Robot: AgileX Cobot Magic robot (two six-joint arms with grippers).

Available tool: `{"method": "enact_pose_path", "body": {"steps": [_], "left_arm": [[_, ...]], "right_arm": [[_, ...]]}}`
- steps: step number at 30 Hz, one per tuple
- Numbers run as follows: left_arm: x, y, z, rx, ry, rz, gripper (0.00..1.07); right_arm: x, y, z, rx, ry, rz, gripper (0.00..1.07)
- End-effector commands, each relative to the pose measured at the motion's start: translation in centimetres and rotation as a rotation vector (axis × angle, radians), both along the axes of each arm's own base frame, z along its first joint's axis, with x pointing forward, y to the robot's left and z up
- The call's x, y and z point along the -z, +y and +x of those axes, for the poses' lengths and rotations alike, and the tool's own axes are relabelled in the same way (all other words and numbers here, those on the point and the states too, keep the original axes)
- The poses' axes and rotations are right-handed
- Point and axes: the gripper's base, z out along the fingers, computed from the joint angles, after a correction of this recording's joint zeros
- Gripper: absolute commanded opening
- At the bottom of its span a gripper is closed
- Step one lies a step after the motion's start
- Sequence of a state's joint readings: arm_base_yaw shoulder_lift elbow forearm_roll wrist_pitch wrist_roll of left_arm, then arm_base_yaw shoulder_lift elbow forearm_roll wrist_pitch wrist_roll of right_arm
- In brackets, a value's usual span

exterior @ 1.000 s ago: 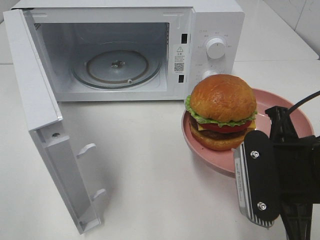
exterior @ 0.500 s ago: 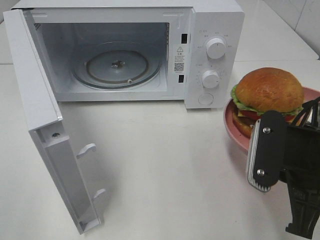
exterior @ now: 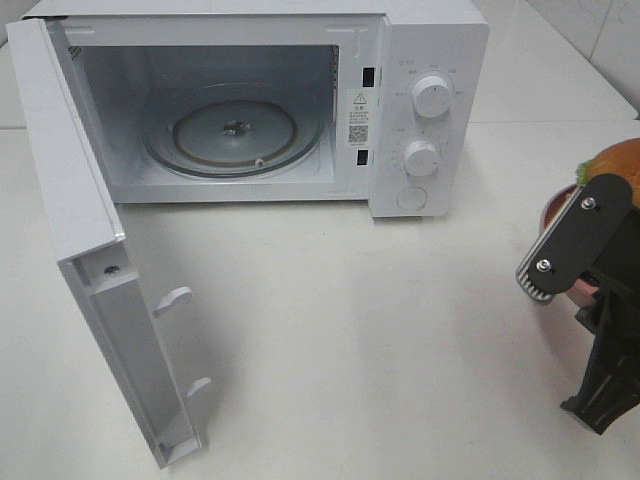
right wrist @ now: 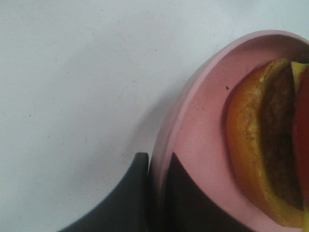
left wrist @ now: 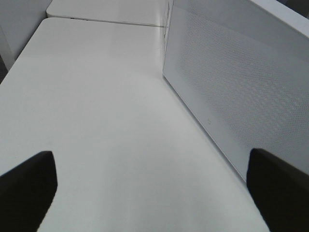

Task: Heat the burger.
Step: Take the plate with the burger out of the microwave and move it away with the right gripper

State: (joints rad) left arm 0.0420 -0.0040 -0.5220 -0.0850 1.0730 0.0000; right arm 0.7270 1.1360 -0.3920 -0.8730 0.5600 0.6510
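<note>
Only a sliver of the burger (exterior: 622,155) shows at the right edge of the high view, on a pink plate (exterior: 556,206) that my right gripper (exterior: 575,240) mostly hides. In the right wrist view the burger (right wrist: 263,159) lies on the plate (right wrist: 203,125). There my right gripper (right wrist: 157,198) is shut on the plate's rim, with one dark finger outside it and one inside. My left gripper (left wrist: 154,193) is open with nothing between its fingertips (left wrist: 29,188). It hangs over the bare table beside the microwave door (left wrist: 231,82).
The white microwave (exterior: 430,60) stands at the back. Its door (exterior: 80,220) is swung wide open toward the front left, and the glass turntable (exterior: 232,135) inside is bare. Two knobs (exterior: 421,158) face the front. The white table (exterior: 360,340) stretches before it.
My right gripper has carried the plate and burger from in front of the microwave's control panel to the right edge of the view. The left arm and the microwave have not moved.
</note>
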Motion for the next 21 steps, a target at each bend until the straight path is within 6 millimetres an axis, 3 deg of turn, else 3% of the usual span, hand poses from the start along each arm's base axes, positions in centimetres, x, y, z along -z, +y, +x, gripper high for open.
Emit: {"method": "enact_pose_path", "body": {"steps": [1, 8, 21], "left_arm": [[0.1, 0.0, -0.2, -0.001, -0.015, 0.001, 1.0], [0.1, 0.0, -0.2, -0.001, -0.015, 0.001, 1.0], [0.1, 0.0, -0.2, -0.001, -0.015, 0.001, 1.0]], "right_arm": [[-0.7, -0.6, 0.2, 0.066, -0.056, -0.017, 0.0], [-0.5, -1.6, 1.0, 0.163, -0.076, -0.009, 0.0], [4.3, -3.6, 4.2, 0.339, 0.052, -0.019, 0.0]]}}
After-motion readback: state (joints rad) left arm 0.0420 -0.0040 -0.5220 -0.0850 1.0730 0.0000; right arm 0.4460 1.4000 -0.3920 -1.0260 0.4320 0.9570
